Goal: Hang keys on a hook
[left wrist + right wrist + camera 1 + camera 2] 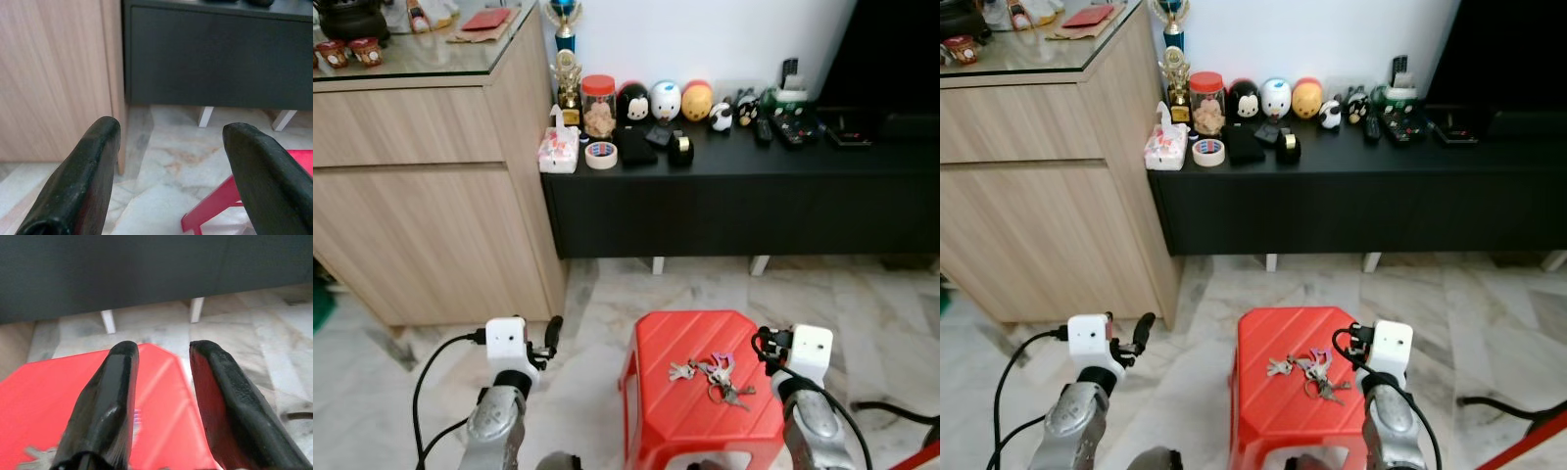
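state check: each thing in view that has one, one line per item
keys: loose bunch lying on the stool, not held
red stool: upright on the marble floor
left gripper: open, holding nothing, beside the stool
right gripper: open, holding nothing, above the stool
jar: upright, red lid on
tape roll: lying flat on the black console

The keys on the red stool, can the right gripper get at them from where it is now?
Probably yes. The keys lie loose on top of the red stool, beside the right gripper, whose fingers are open, and nothing sits between them.
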Controlling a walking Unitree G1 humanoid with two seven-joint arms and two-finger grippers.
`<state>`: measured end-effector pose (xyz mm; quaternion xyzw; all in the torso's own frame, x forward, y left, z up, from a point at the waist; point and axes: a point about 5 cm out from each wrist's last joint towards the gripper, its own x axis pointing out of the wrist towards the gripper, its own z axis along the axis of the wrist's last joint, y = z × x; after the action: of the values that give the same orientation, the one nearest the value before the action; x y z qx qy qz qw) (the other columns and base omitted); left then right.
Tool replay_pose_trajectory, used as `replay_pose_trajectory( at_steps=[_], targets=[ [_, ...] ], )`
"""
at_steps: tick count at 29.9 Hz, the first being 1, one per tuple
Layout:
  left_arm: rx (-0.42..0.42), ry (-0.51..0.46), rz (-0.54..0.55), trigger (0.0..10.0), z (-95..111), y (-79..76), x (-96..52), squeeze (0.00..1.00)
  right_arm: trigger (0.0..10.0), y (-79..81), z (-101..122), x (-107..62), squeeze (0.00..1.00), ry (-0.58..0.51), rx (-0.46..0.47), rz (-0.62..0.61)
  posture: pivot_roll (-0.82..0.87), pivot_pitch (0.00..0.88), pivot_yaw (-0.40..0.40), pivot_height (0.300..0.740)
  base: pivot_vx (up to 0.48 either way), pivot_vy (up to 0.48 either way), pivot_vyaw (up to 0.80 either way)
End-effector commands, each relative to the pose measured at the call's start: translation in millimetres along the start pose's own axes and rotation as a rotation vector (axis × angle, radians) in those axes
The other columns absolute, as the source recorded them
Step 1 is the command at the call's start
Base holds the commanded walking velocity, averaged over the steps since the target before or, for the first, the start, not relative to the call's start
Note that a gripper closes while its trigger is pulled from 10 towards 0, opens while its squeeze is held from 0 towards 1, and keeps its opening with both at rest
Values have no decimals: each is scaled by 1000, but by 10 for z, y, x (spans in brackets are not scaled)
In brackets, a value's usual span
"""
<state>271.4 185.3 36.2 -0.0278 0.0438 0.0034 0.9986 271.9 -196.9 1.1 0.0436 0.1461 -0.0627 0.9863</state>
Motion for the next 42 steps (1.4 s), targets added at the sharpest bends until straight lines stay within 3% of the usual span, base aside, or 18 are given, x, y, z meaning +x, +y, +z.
replay_pose_trajectory(
  at_steps=[1,5,6,8,15,21,22,26,42],
  targets=[
    [-2,18,8,10000,-31,28,-20,0,10000,-5,-33,-3,0,26,-12,3,-8,47,-16,646,0,0,0],
    [-3,23,4,10000,-42,20,-27,0,10000,-20,-63,-6,0,54,-25,5,-8,47,-16,646,0,0,0],
    [-3,29,-2,10000,-53,14,-30,0,10000,-59,-113,-10,0,106,-68,-2,-8,47,-16,646,0,0,0],
    [-4,33,-4,10000,-60,11,-31,0,10000,-76,-143,-10,0,140,-56,6,-8,47,-16,646,0,0,0],
    [-8,46,-17,10000,-85,-20,-35,0,10000,-138,-256,-18,0,285,-175,84,-9,50,-15,646,0,0,0],
    [-6,54,-37,10000,-100,-52,-42,0,10000,-116,-310,-24,0,346,-179,129,-8,51,-9,646,0,0,0],
    [-5,54,-39,10000,-99,-53,-43,0,10000,-99,-314,-23,1000,354,-181,144,-7,51,-7,646,0,0,0],
    [0,51,-50,10000,-81,-67,-18,0,10000,-33,-324,-4,1000,390,-248,190,-11,58,-5,646,0,0,0],
    [1,26,-82,10000,-20,-197,14,0,10000,31,-411,-38,1000,433,-216,178,26,121,0,646,0,0,0]
  ],
)
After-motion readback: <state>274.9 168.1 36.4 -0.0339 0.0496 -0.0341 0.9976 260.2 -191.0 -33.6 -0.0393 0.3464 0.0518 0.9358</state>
